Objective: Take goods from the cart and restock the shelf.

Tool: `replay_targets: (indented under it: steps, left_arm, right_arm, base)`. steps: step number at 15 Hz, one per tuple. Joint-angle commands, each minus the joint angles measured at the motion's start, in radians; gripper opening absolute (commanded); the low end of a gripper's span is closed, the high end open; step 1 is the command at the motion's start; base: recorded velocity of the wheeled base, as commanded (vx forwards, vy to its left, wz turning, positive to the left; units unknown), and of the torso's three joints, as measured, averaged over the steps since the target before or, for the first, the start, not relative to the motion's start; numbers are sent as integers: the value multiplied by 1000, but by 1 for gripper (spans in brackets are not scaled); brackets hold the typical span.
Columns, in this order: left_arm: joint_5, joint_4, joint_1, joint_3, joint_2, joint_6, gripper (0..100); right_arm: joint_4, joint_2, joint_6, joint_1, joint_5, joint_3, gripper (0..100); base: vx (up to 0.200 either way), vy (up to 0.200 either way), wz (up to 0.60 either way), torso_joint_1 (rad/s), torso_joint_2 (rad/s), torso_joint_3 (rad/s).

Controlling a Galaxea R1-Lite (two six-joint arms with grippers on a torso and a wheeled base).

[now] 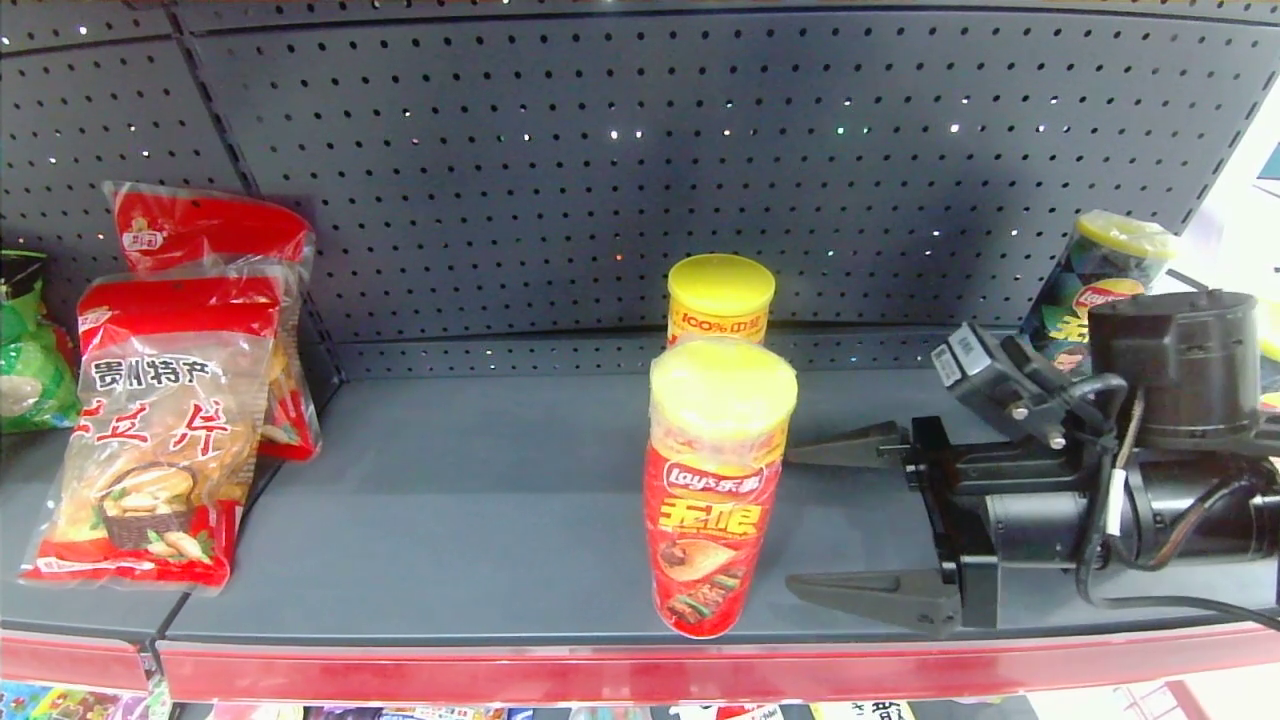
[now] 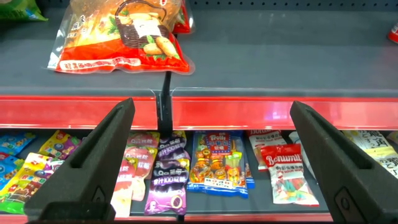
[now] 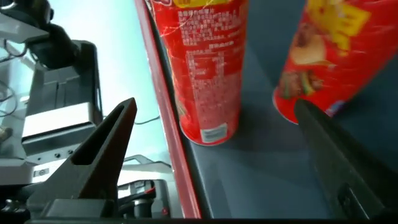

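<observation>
Now at the grey shelf (image 1: pixel 480 520), red along its front lip. Standing upright close to that lip: a red chip can (image 1: pixel 715 490) with a yellow lid. Directly behind it, nearer the perforated back panel (image 1: pixel 600 150), a second red can (image 1: pixel 720 300), also upright; touching the first or not, cannot tell.

Just to the right of the front can: right gripper (image 1: pixel 795 520), lying level and low over the shelf, fingers (image 1: pixel 870 598) released and spread wide, grasping nothing, tips pointing at the can, near it but apart. Seen from the right wrist, both red cans ahead of the open fingers, one hard by the red lip.

Behind the right arm, toward the shelf's right end: a dark can (image 1: pixel 1100 275) with a yellow lid, partly hidden by the arm.

At the left end: a clear-and-red snack bag (image 1: pixel 150 440) in front, a second snack bag (image 1: pixel 215 235) behind it, a green bag (image 1: pixel 30 350) at the far edge.

Lower, before the red lip: left gripper (image 2: pixel 211 109), fingers likewise released, wide apart and empty. Below the lip, a lower shelf with candy packets (image 2: pixel 217 165) in a row.
</observation>
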Motion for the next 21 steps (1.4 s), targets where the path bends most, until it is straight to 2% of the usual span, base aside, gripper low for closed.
replay_targets:
  steps: [1,3,5,7,9,10,11,13,14,15,18,19,21]
  left_arm:
    - [0,0,0,0,1,0,100]
    - [0,0,0,0,1,0,100]
    - [0,0,0,0,1,0,100]
    - [0,0,0,0,1,0,100]
    - [0,0,0,0,1,0,100]
    - [0,0,0,0,1,0,100]
    - [0,0,0,0,1,0,100]
    - [0,0,0,0,1,0,100]
    - [0,0,0,0,1,0,100]
    - [0,0,0,0,1,0,100]
    - [0,0,0,0,1,0,100]
    - [0,0,0,0,1,0,100]
    - [0,0,0,0,1,0,100]
  right_arm:
    - [4,-73,1,-43,0,9,100]
    - [31,-205,1,-83,-3,32,100]
    - [82,-341,16,-83,-21,32,100]
    - [258,-564,41,-106,-58,25,100]
    - [467,-817,110,-207,-164,12,100]
    - [473,-826,113,-212,-167,14,100]
    - [585,-1039,185,-328,-277,23,100]
    - [657,-1231,231,-364,-475,40,100]
    - [725,-1345,236,-367,-613,57,100]
    - [788,-1412,243,-379,-679,81,100]
    - [809,-1420,418,-381,-814,204,100]
    - [804,-1420,414,-381,-816,269,100]
    - [677,-1420,364,-381,-813,419,100]
  base:
    - [0,0,0,0,0,0]
    - [0,0,0,0,0,0]
    - [0,0,0,0,0,0]
    - [0,0,0,0,0,0]
    - [0,0,0,0,0,0]
    - [0,0,0,0,0,0]
    - [0,0,0,0,0,0]
    - [0,0,0,0,0,0]
    - [0,0,0,0,0,0]
    - [0,0,0,0,0,0]
    - [0,0,0,0,0,0]
    - [0,0,0,0,0,0]
    - [0,0,0,0,0,0]
